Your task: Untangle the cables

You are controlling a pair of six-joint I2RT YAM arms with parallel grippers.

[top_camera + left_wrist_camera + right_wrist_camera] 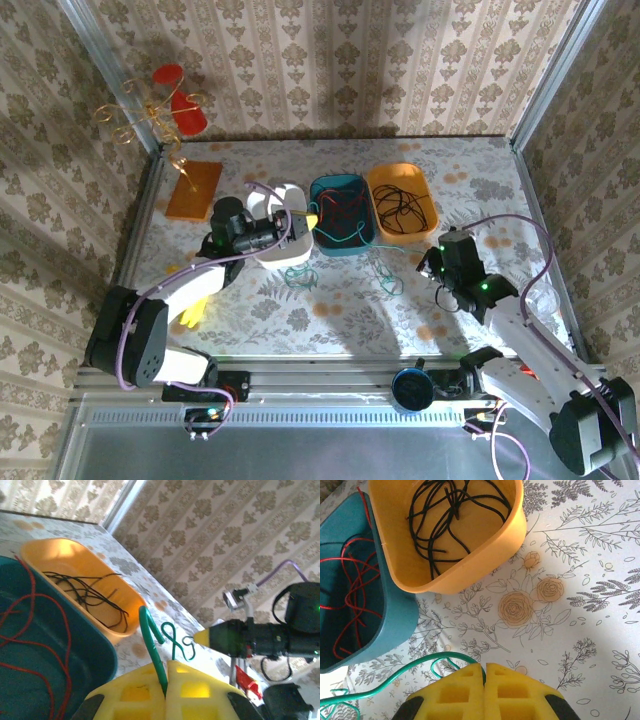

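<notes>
My left gripper (166,682) is shut, and a green cable (151,640) sticks up from between its yellow fingers. It hovers by the white tray (280,240) and the teal tray (340,215). My right gripper (484,672) is also shut on a green cable (410,667), which trails left over the tablecloth. In the top view it (428,263) is right of the trays, low over the table. Red cables (350,595) lie in the teal tray (395,615). Black cables (440,520) lie in the orange tray (485,555). Green loops (298,280) rest on the table.
An orange board (193,190) lies at the back left, below a red and gold ornament (165,105) on the wall. A yellow object (195,310) sits by the left arm. Metal frame posts and papered walls close in the table on three sides.
</notes>
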